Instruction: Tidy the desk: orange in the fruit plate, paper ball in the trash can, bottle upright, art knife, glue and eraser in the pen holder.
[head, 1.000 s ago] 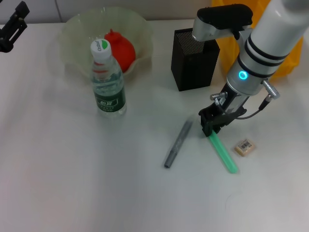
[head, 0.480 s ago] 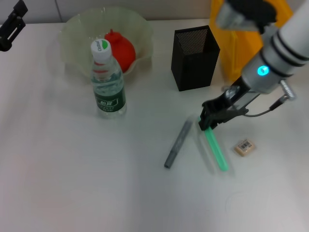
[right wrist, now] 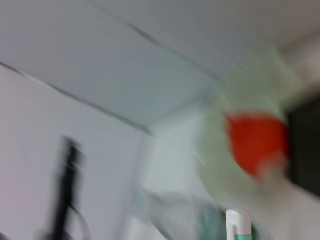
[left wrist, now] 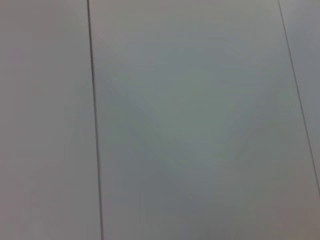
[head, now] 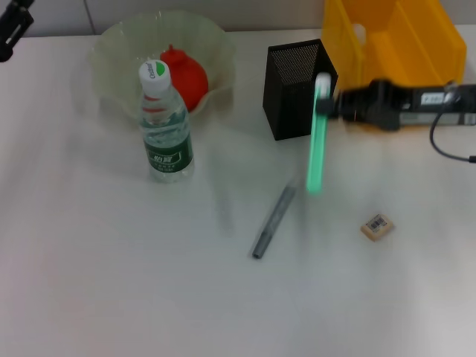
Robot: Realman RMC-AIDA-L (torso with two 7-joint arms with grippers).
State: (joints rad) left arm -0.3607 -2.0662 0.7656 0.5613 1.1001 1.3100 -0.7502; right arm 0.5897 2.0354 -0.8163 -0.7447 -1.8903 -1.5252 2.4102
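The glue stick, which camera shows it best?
The head view: the whole green glue stick hangs from the right gripper beside the pen holder. The right wrist view catches only its white cap end; the left wrist view shows none of it.

The orange [head: 186,74] sits in the pale-green fruit plate [head: 119,44] near the table's far edge. The bottle [head: 166,126] stands upright just before it. Black mesh pen holder [head: 294,97] and yellow trash can [head: 394,37] stand far right. A green glue stick [head: 318,134] hangs lifted (white cap up). The grey art knife [head: 272,222] and the eraser [head: 377,226] lie mid-table.
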